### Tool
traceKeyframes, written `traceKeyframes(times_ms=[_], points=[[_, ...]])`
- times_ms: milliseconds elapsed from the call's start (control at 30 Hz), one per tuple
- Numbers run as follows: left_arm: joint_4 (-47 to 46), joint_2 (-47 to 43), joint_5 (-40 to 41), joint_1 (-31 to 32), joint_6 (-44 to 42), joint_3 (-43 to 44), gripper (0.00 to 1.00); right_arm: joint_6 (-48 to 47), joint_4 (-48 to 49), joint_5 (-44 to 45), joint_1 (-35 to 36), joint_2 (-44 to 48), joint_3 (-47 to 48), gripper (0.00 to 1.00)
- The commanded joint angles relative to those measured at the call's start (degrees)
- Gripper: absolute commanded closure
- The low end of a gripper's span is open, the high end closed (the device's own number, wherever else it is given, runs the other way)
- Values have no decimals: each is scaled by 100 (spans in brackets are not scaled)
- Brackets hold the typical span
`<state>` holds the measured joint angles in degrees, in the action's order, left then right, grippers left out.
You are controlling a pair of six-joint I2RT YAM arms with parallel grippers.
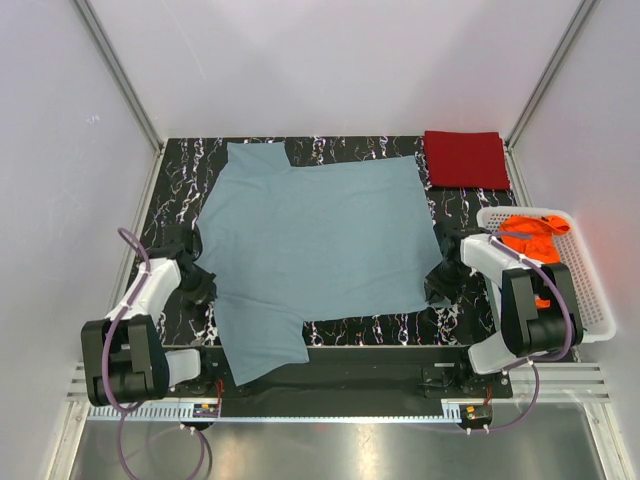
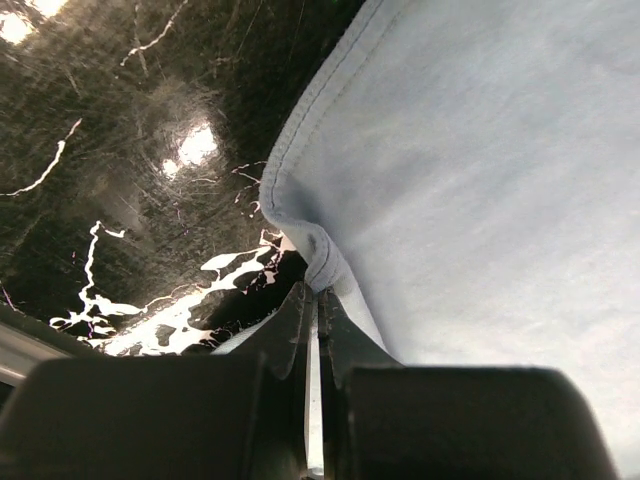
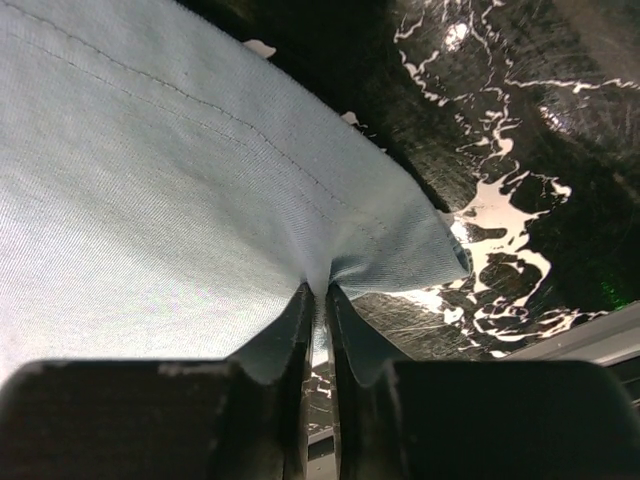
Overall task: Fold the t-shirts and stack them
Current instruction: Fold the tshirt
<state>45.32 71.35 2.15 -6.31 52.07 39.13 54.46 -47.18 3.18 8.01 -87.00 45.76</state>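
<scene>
Both edges pinched: my left gripper and right gripper clamp the grey-blue t-shirt; next I should lift evenly to fold.

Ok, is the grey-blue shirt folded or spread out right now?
Spread out: the grey-blue shirt lies flat, unfolded, both sleeves showing; left gripper and right gripper pinch its edges.

Top external view: mounted above and behind the arm bases, facing down over the whole table. Wrist views: close range, facing past the left gripper and right gripper onto the table. All views share the grey-blue t-shirt
</scene>
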Motion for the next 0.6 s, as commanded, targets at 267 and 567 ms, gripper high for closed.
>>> traceKeyframes(times_ms=[267,567], points=[[-58,-499,-119,-125,119,-249,100,-778,-55,605,-45,410,-199,56],[21,-543,145,-414,-39,-196,100,-1077,68,-1,121,834,-155,47]])
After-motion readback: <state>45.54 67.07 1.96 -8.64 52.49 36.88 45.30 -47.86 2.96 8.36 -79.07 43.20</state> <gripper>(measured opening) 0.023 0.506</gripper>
